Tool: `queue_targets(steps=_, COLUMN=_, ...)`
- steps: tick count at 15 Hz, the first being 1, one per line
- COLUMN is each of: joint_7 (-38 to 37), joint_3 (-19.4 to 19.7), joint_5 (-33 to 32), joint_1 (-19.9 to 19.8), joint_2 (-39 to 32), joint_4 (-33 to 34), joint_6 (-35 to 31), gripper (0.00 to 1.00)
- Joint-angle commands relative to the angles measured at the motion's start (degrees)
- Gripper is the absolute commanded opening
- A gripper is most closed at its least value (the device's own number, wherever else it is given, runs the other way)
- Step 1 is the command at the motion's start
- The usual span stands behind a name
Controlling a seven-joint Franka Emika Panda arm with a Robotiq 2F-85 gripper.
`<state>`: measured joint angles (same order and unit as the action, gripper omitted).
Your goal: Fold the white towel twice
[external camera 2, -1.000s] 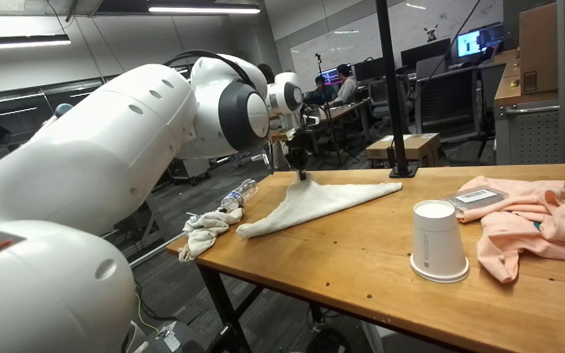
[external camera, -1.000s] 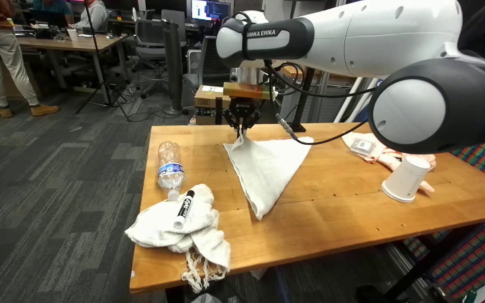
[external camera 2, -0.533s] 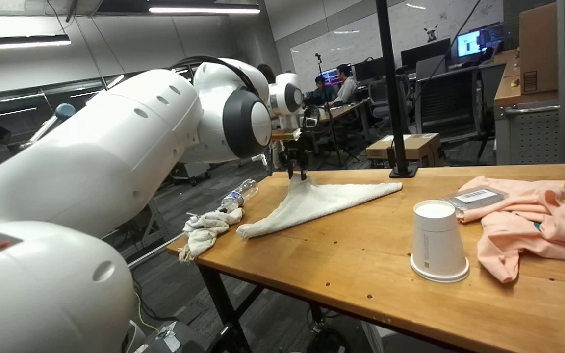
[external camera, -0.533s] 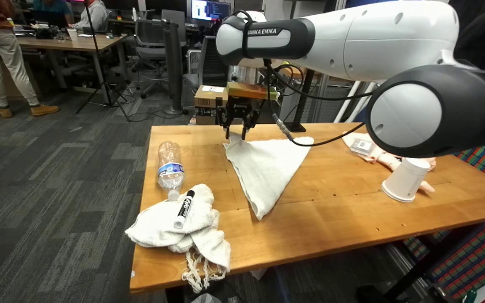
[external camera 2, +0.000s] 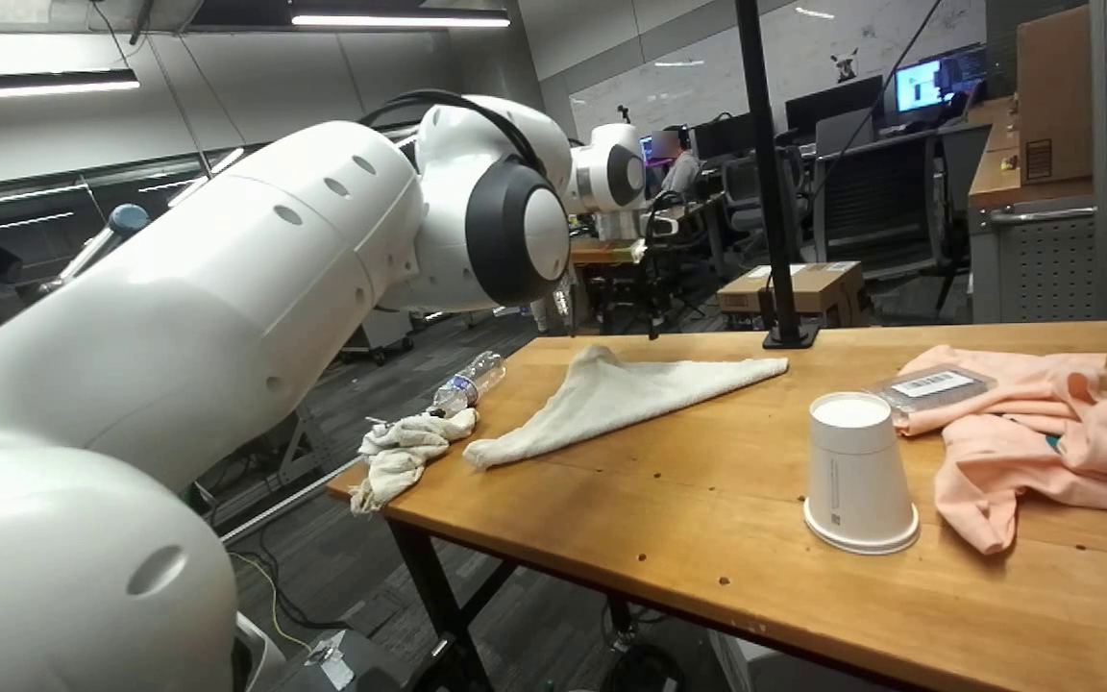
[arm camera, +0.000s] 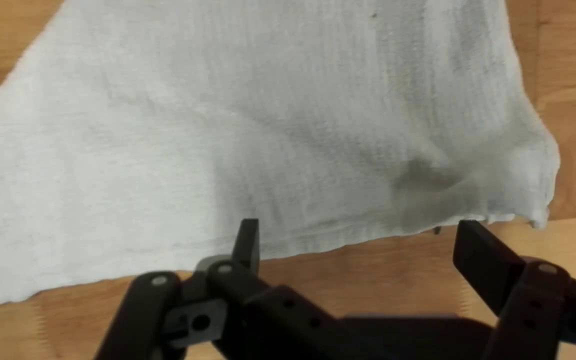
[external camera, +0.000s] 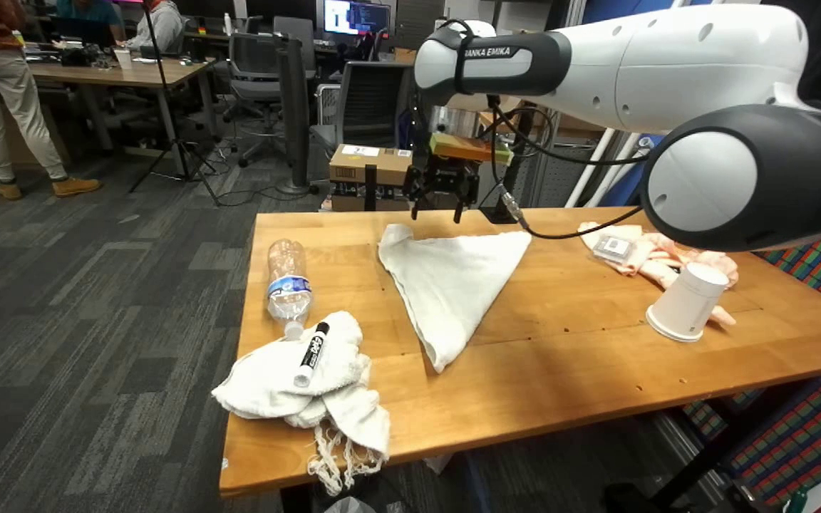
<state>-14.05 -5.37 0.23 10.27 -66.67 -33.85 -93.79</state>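
The white towel lies on the table, folded over into a rough triangle, in both exterior views. Its far corner is bunched and a little raised, which also shows on the towel from the opposite side. My gripper hangs above the table just beyond the towel's far edge, apart from the cloth. In the wrist view the gripper has its fingers wide apart with nothing between them. Below them runs the towel's edge, and the bunched corner is at the right.
A crumpled white cloth with a marker on it and a plastic bottle are at one end. Toward the opposite end stand an upturned paper cup and pink clothing under a clear packet. A black post rises at the table edge.
My gripper has opened and let go of the towel's corner, then moved up and to the right in both exterior views. The corner has sunk lower; the rest of the towel stays put.
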Motion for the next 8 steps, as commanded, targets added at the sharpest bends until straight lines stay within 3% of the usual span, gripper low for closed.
queue_targets(steps=1, joint_7=1.1, joint_3=0.7, joint_5=0.1, joint_1=-3.8, joint_2=2.8, joint_4=-2.0, joint_6=0.4, gripper=1.0)
queue_targets(steps=8, joint_7=-0.3, joint_3=2.3, joint_5=-0.5, joint_1=-7.8, joint_2=3.6, joint_4=-3.1, joint_6=-0.8, gripper=1.0)
